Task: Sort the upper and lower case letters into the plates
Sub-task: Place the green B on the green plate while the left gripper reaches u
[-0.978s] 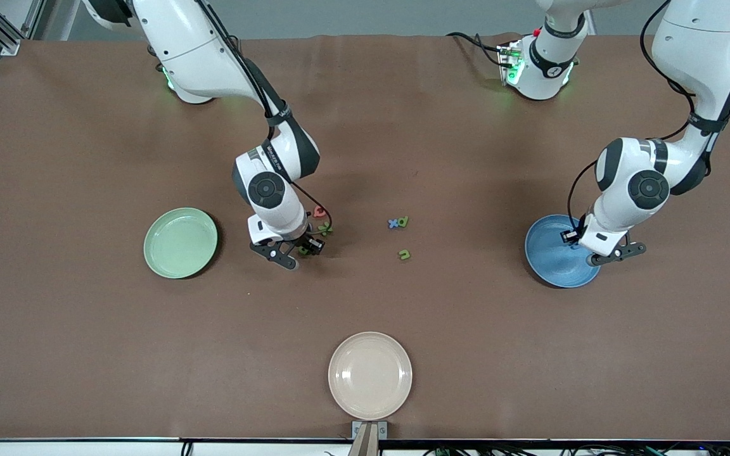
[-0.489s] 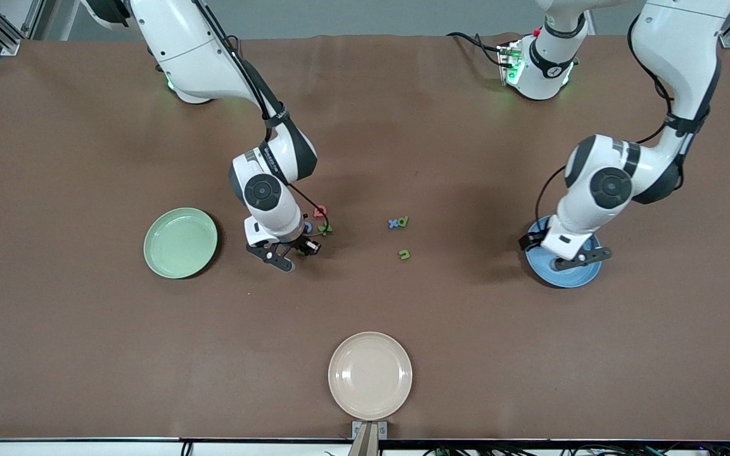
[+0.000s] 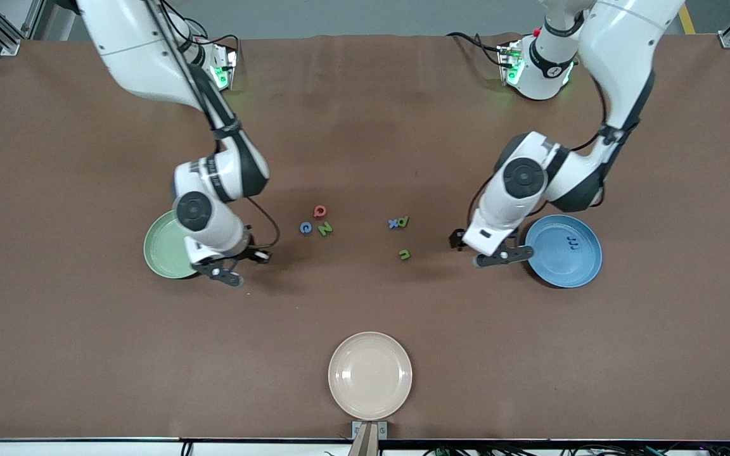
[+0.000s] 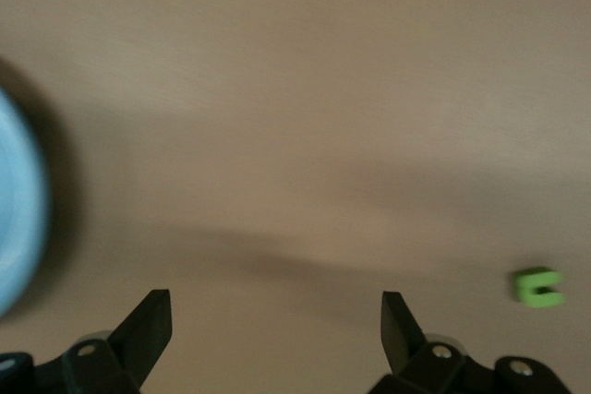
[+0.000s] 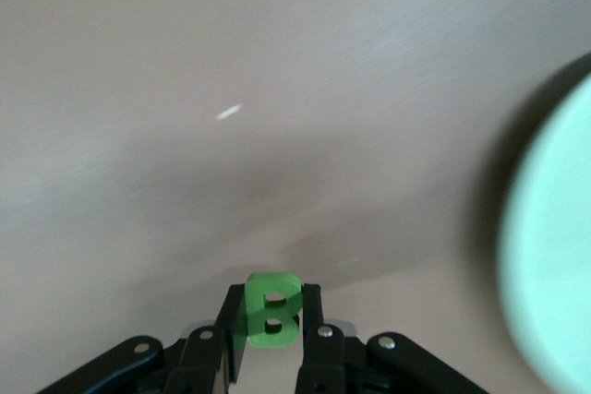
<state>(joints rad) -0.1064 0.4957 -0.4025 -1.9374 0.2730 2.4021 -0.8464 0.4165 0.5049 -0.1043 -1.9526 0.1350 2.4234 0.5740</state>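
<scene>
1. The right arm's wrist covers part of the pale green plate (image 3: pixel 165 247), the side toward the loose letters; the right claw (image 3: pixel 238 266) shows there only as dark fingers, and the letter it carries cannot be read from the front.
2. In the right wrist view, the right claw (image 5: pixel 271 320) is clenched on a green letter B (image 5: pixel 271 309) — its long axis runs along the fingers.
3. The left claw (image 3: pixel 488 250) hangs released over the counter (image 3: pixel 365 126), just beside the blue plate (image 3: pixel 583 266) (its fingers (image 4: pixel 148 325) stand wide, holding nothing).
4. A small blue letter (image 3: pixel 571 241) lies in the blue plate, too small to read.
5. Between the plates lie a red letter (image 3: pixel 319 211), a round blue letter, a green Z (image 3: pixel 325 229) — and, toward the left arm's end, a blue x (image 3: pixel 393 223), a green letter (image 3: pixel 403 221) touching it and a green u (image 3: pixel 404 254).
</scene>
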